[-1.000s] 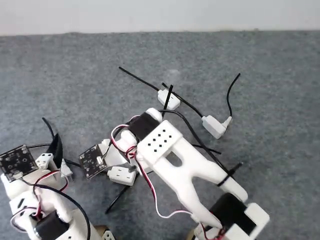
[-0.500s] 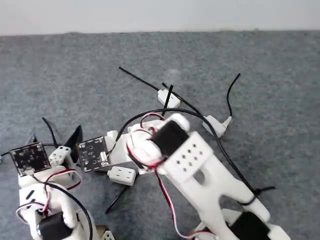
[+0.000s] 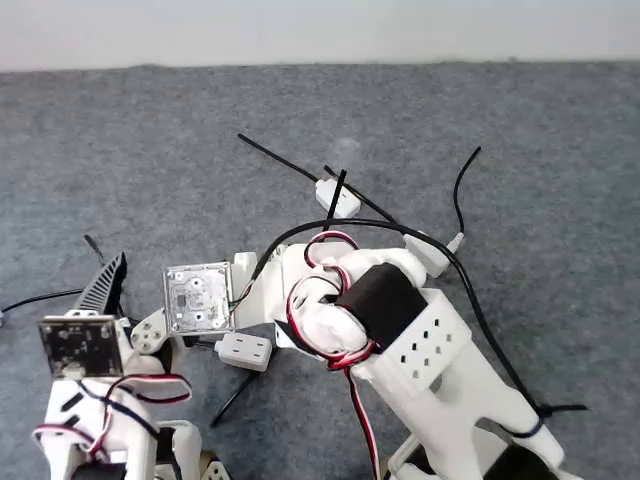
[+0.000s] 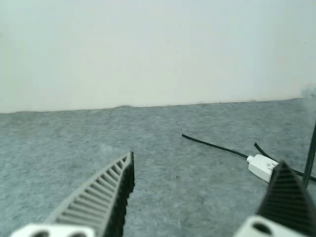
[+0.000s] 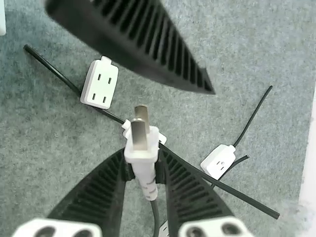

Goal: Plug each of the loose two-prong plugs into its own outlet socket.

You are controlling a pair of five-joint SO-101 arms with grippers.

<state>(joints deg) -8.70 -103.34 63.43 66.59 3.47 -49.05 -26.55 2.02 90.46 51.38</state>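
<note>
The right gripper (image 5: 143,160) clamps a white two-prong plug (image 5: 140,140) by its body, prongs pointing forward out of the grip. The white plastic outlet socket (image 5: 100,82) lies just ahead, slightly aside, slots bare: best square the prongs to one slot pair, then push straight. A second white socket (image 5: 218,161) beside the gripper seems empty too. The left gripper (image 4: 205,163) gapes, holding nothing.

You have a grey, felt-like surface (image 3: 120,150) spread wide in the high view, matte and even in texture. At 12 o'clock it meets a plain white wall (image 3: 320,30) along a straight seam. The light is soft and shadows are faint.
</note>
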